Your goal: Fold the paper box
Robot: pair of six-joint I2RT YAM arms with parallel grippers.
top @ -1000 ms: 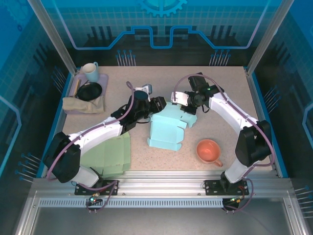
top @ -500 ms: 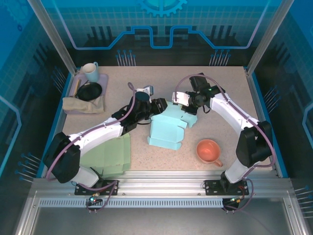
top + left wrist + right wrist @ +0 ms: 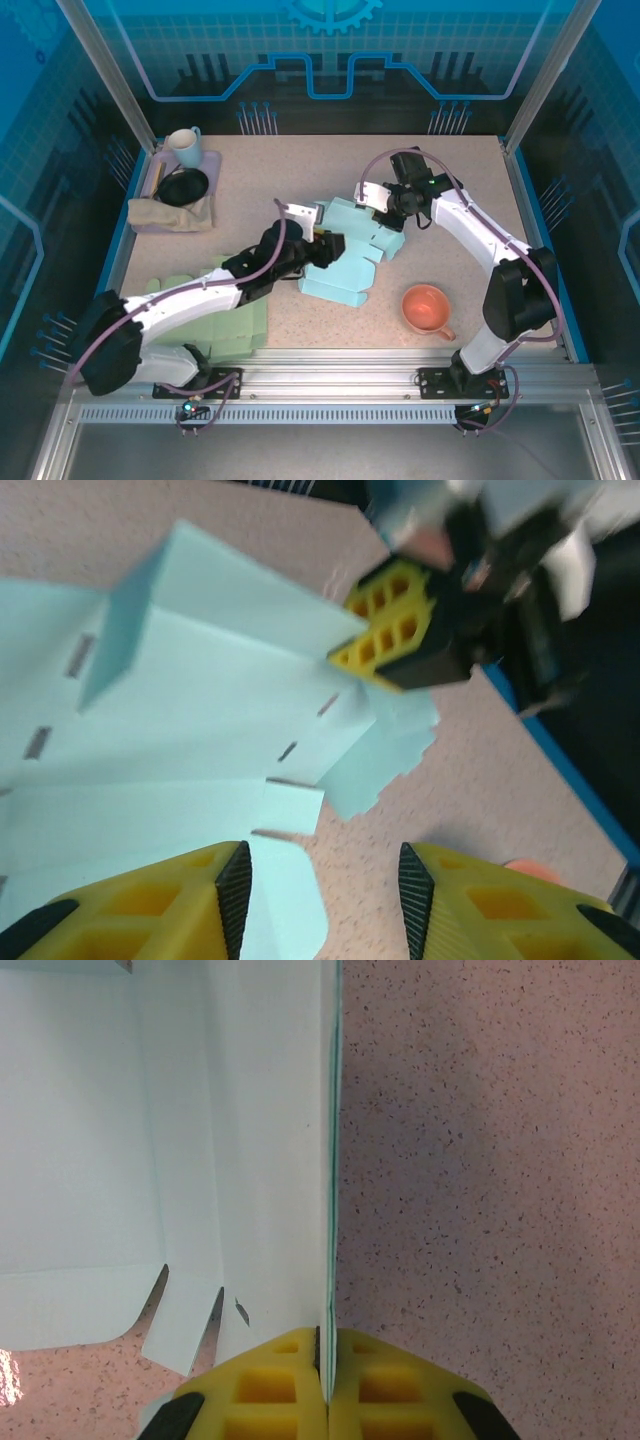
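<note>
Top external view: the pale blue paper box (image 3: 345, 262) lies half folded near the middle of the table (image 3: 450, 170). The right claw (image 3: 372, 198) is clamped tight on a thin upright panel at the box's far edge. The left claw (image 3: 333, 247) hovers at the box's left side, fingers apart, gripping nothing.

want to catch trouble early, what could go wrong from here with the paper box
The right gripper pinches only the thin edge of one paper box wall; a hard pull could tear or crease it.
The left gripper is open over the flaps, so the box may slide.
The orange cup sits close; a sliding box could bump it.
</note>
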